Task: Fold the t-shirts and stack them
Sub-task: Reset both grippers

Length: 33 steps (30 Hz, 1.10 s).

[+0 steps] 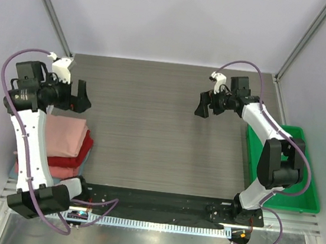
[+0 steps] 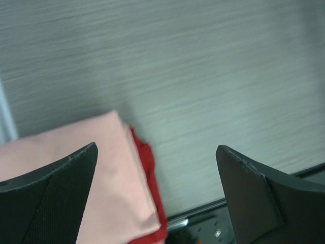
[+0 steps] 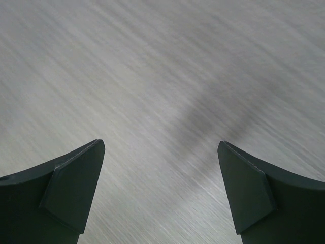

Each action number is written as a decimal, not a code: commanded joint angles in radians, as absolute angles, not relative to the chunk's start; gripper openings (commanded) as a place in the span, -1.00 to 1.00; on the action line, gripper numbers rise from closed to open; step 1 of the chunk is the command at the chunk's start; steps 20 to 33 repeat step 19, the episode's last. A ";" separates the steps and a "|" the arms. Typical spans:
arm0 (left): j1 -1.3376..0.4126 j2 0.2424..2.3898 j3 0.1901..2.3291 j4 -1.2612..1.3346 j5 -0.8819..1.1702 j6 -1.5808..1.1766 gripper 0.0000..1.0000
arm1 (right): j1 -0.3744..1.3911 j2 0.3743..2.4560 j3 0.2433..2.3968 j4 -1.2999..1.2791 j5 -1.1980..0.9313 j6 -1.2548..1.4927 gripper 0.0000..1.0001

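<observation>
A stack of folded t-shirts lies at the table's left edge: a pink one [image 1: 64,135] on top, a dark red one [image 1: 82,151] under it, a salmon one [image 1: 61,172] lower and a light-blue edge [image 1: 14,169] at the bottom. In the left wrist view the pink top shirt [image 2: 101,168] and the red one [image 2: 152,188] show. My left gripper [image 1: 80,97] is open and empty, held above the table just beyond the stack. My right gripper [image 1: 204,105] is open and empty over bare table at the right [image 3: 160,152].
A green plastic tray [image 1: 306,193] stands at the right edge, partly behind the right arm. The grey wood-grain table [image 1: 162,128] has a black rail [image 1: 153,201] along its near edge. White walls enclose the back and sides.
</observation>
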State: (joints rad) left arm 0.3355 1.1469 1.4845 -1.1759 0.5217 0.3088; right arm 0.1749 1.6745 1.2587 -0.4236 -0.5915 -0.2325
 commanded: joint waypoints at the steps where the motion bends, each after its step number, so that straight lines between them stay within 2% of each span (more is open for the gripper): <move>1: 0.315 1.207 1.416 -0.872 0.637 0.077 1.00 | 0.179 1.620 1.334 -0.390 -0.434 -0.174 1.00; 6: 0.201 1.354 1.364 -0.677 0.453 0.018 1.00 | 0.179 1.632 1.339 -0.342 -0.247 -0.014 0.99; 10: 0.160 1.488 1.425 -0.664 0.335 0.043 0.99 | 0.181 1.614 1.321 -0.307 -0.157 0.020 0.99; 19: 0.104 1.713 1.609 -0.666 0.328 0.043 0.99 | 0.186 1.626 1.351 -0.314 -0.124 -0.063 0.99; 33: 0.104 1.713 1.609 -0.666 0.328 0.043 0.99 | 0.186 1.626 1.351 -0.314 -0.124 -0.063 0.99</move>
